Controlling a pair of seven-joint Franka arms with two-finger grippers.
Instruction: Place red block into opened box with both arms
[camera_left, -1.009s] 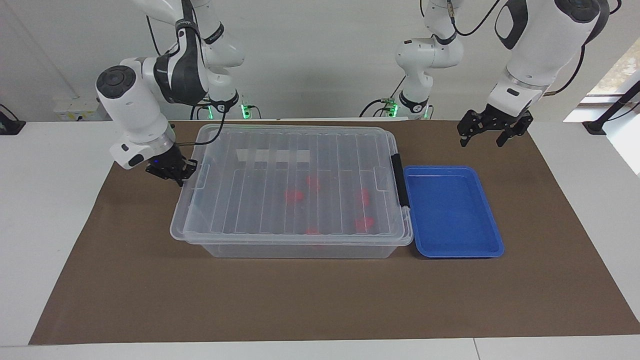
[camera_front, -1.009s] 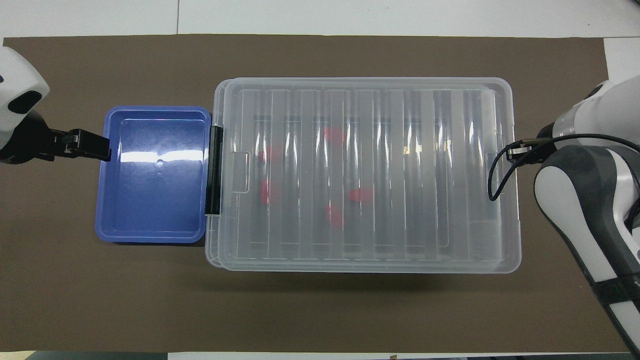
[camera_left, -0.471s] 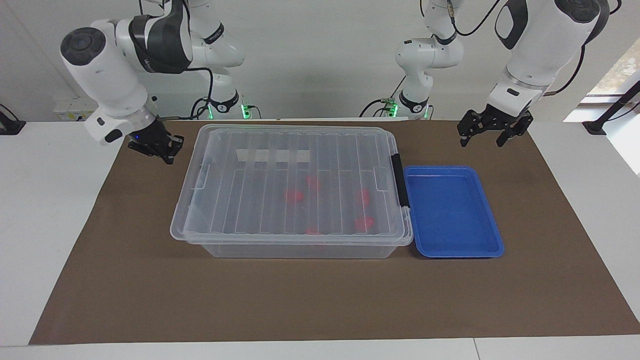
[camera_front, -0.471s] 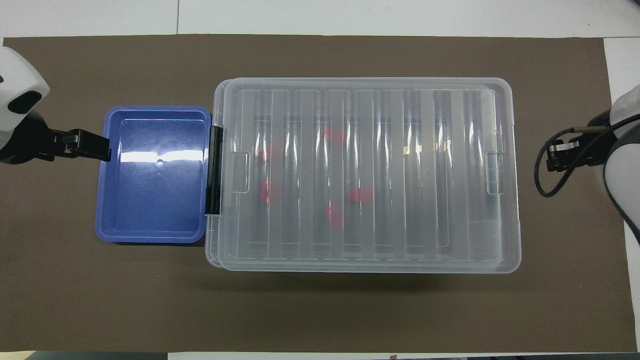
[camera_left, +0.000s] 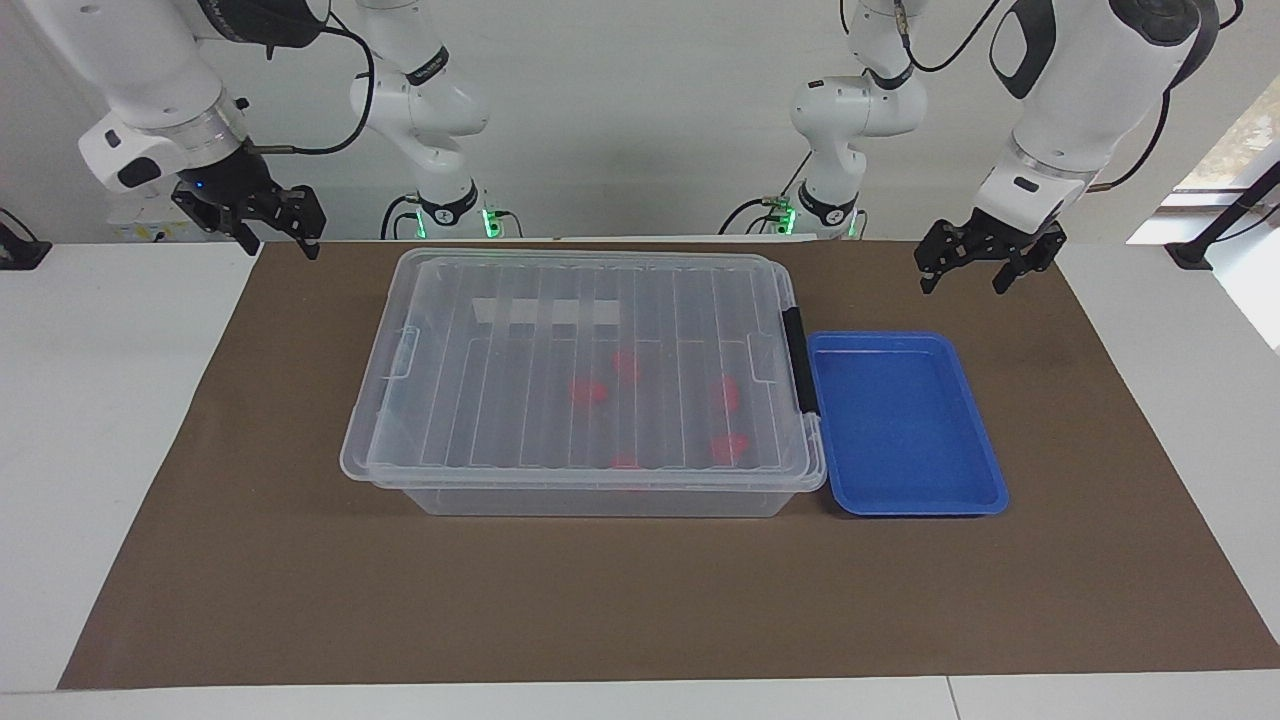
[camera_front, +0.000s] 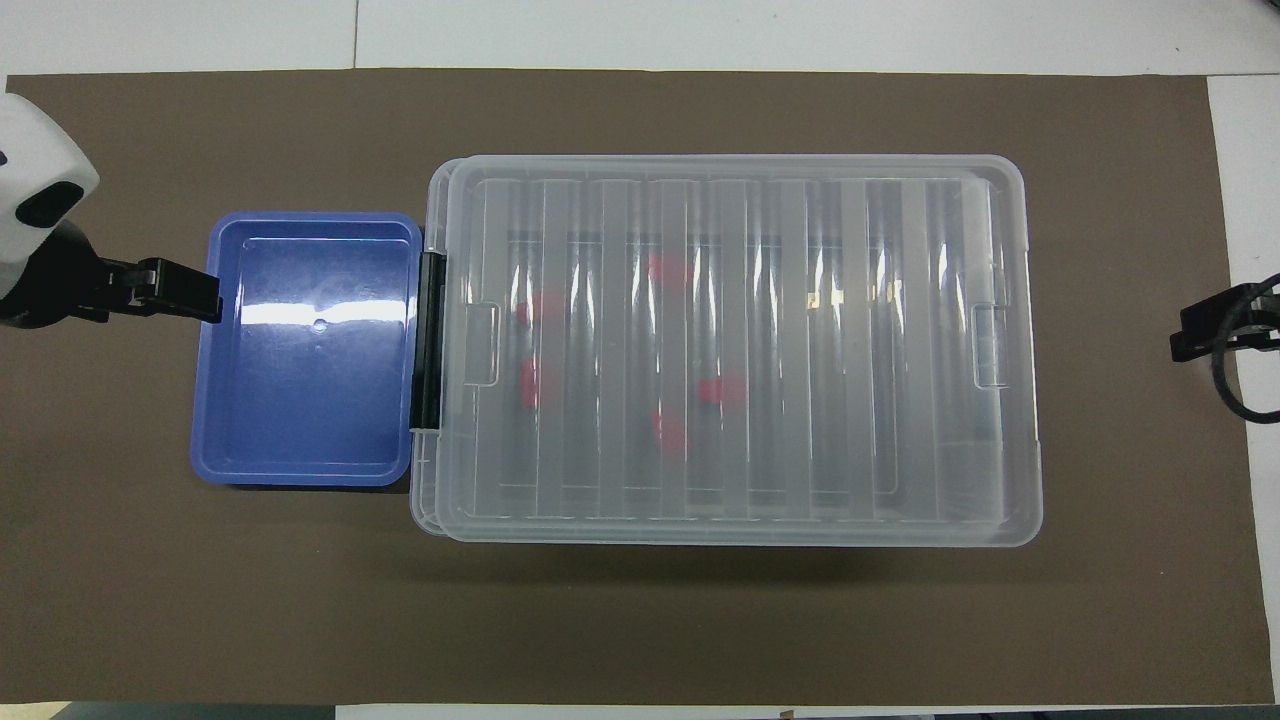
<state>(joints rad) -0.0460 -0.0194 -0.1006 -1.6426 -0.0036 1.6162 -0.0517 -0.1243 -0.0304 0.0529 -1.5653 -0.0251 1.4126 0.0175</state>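
Observation:
The clear box (camera_left: 400, 440) (camera_front: 1020, 450) stands mid-mat with its ribbed lid lying flat on it. Several red blocks (camera_left: 588, 391) (camera_front: 722, 389) show through the lid on the box floor, toward the latch end. My right gripper (camera_left: 280, 243) (camera_front: 1200, 335) hangs open and holds nothing, raised over the mat's edge at the right arm's end, apart from the box. Over the mat at the left arm's end, by the blue tray's outer edge, my left gripper (camera_left: 968, 272) (camera_front: 190, 295) is open with nothing in it.
A shallow blue tray (camera_left: 985, 490) (camera_front: 300, 470) with nothing in it sits against the box's black latch (camera_left: 795, 360) (camera_front: 430, 340). The brown mat (camera_left: 640, 600) covers the white table.
My right gripper has lifted away from the box's end, moved out toward the right arm's end of the table, and opened. The left arm, box and tray have not moved.

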